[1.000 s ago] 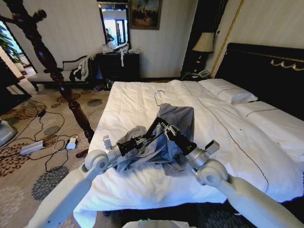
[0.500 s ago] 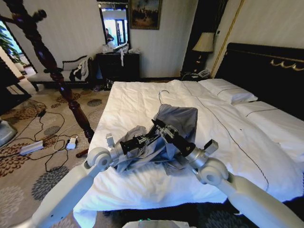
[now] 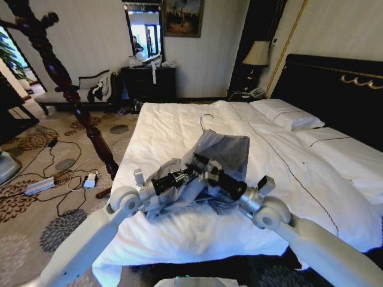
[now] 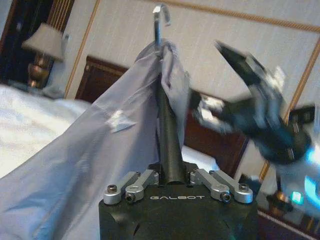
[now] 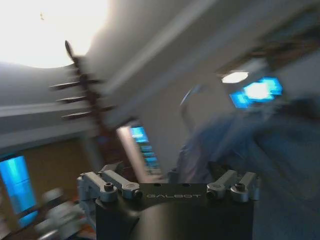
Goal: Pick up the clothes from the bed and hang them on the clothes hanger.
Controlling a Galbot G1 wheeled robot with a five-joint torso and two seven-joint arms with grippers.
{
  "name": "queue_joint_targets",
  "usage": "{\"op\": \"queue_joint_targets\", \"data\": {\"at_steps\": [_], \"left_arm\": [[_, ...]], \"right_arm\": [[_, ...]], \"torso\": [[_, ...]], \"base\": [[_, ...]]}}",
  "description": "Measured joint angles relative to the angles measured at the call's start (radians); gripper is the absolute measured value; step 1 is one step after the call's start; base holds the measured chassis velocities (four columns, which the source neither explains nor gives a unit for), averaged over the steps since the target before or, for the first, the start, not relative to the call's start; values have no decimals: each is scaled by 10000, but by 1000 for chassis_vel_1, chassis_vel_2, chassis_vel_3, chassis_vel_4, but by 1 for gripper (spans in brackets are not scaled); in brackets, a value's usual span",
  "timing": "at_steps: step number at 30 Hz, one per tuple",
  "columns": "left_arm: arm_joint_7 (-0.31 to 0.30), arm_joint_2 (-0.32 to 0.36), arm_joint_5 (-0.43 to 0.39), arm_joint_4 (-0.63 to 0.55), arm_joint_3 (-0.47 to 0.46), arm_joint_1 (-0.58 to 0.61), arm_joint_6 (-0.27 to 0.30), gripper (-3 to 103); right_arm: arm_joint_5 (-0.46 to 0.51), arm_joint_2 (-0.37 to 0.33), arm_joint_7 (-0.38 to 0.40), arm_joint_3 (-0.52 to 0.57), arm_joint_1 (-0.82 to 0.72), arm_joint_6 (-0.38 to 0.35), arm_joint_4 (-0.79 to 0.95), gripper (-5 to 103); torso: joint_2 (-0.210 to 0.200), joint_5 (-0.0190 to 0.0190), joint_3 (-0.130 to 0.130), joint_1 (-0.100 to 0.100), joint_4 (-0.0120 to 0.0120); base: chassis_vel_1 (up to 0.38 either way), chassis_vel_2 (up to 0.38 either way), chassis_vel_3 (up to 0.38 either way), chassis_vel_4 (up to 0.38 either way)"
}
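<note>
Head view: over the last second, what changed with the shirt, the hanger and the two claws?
The right claw drew left and back along the grey-blue shirt, nearer the left claw. The hanger stays gripped by the left claw, its hook having shifted slightly right, and the shirt stays draped over it above the bed. The coat stand did not move.

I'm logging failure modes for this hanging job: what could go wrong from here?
The shirt drapes over only one arm of the hanger, so it could slide off. The left gripper grips one hanger arm, so the hanger may twist. The right gripper works close by, near the hook, and could snag fabric.
</note>
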Motion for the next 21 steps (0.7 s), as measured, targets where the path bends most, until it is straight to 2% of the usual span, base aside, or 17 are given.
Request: {"op": "queue_joint_targets", "data": {"at_steps": [1,2,3,6,9,12,13,15,16,18,19,20,21], "left_arm": [[-1,21,36,-19,-45,68,-5,20],[-1,21,36,-19,-45,68,-5,20],[11,44,48,-87,-91,115,-17,20],[50,90,61,-122,-128,169,-16,20],[54,121,64,-97,-165,199,-18,20],[54,123,73,-47,-199,234,-20,20],[57,113,82,-19,-211,239,-20,20],[95,59,133,84,-296,275,-23,20],[95,59,133,84,-296,275,-23,20],[134,53,174,168,-358,305,-27,20],[161,60,194,278,-397,311,-38,20],[192,72,194,341,-397,287,-41,20],[192,72,194,341,-397,287,-41,20]], "right_arm": [[57,-18,648,60,-13,-204,68,95],[57,-18,648,60,-13,-204,68,95],[7,-101,1166,118,-61,-455,156,99],[27,-394,1759,240,-189,-677,538,100],[148,-546,1811,303,-199,-685,842,100],[198,-680,1490,330,-168,-546,1103,100],[212,-729,1277,337,-164,-420,1160,100],[404,-919,215,386,-166,189,1236,100],[404,-919,215,386,-166,189,1236,100],[827,-1062,-908,438,-147,650,1252,100],[1404,-1203,-2338,496,-42,1245,1275,100],[1810,-1324,-3165,530,58,1557,1276,100],[1810,-1324,-3165,530,58,1557,1276,100]], "torso": [[0,-3,0,0,2],[0,-3,0,0,2],[0,3,0,1,3],[0,3,-1,0,-7],[0,0,0,0,-2],[0,0,0,0,2],[0,0,0,-1,0],[0,2,0,0,-3],[0,2,0,0,-3],[-1,1,0,0,-3],[0,1,-1,0,-1],[0,0,-1,-1,0],[0,0,-1,-1,0]], "base": [[0,0,0,0],[0,0,0,0],[0,0,0,0],[0,0,0,0],[0,0,0,0],[0,0,0,0],[0,0,0,0],[0,0,0,0],[0,0,0,0],[0,0,0,0],[0,0,0,0],[0,0,0,0],[0,0,0,0]]}}
